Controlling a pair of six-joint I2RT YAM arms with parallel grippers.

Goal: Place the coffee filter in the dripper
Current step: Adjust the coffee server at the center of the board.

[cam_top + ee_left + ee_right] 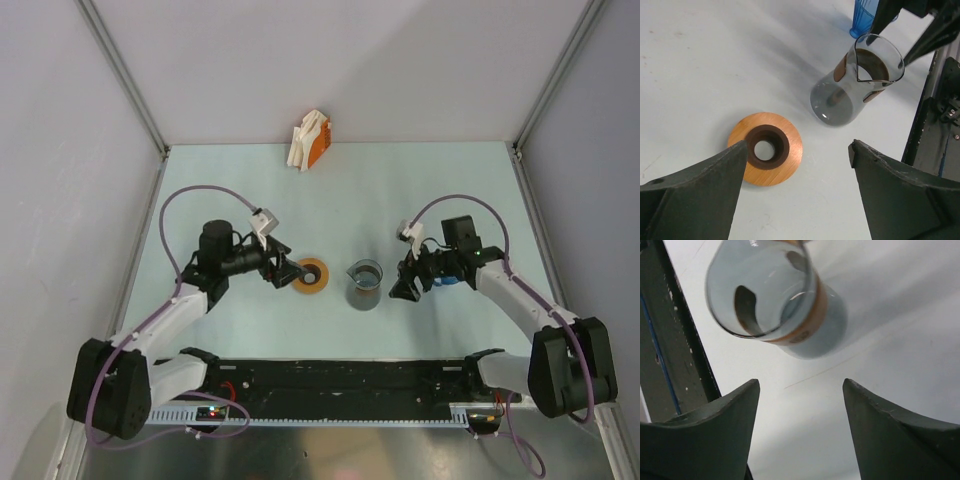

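Over pale table, left hand and right hand hover spread wide, flanking glass cup.

Flat orange ring with a dark brown centre collar lies on the pale tabletop. Smoky grey glass cup, spouted and brown-banded, stands upright near the ring, not touching it

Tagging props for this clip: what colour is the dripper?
The dripper is blue and ribbed. The left wrist view shows it best.
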